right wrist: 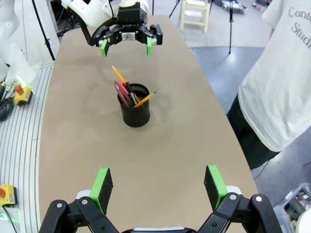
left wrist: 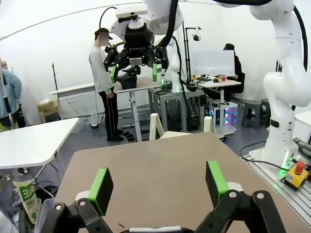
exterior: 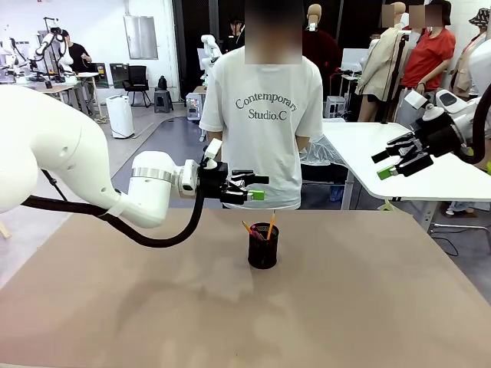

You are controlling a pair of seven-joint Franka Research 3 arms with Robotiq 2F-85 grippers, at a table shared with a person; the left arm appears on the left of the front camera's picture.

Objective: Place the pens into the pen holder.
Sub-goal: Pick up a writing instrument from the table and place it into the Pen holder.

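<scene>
Black mesh pen holder [exterior: 263,250] mid-desk [exterior: 368,307], all pens [right wrist: 127,91] standing inside it. Left pincer [exterior: 252,187] hovers above the holder, jaws apart, empty. Right pincer [exterior: 395,163] raised off right, jaws apart, empty.

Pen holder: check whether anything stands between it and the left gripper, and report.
Nothing visible does. The left gripper hangs open above and just behind the pen holder, with only air between them. The pens stand inside the holder, leaning on its rim, their tips pointing up toward the gripper.
</scene>
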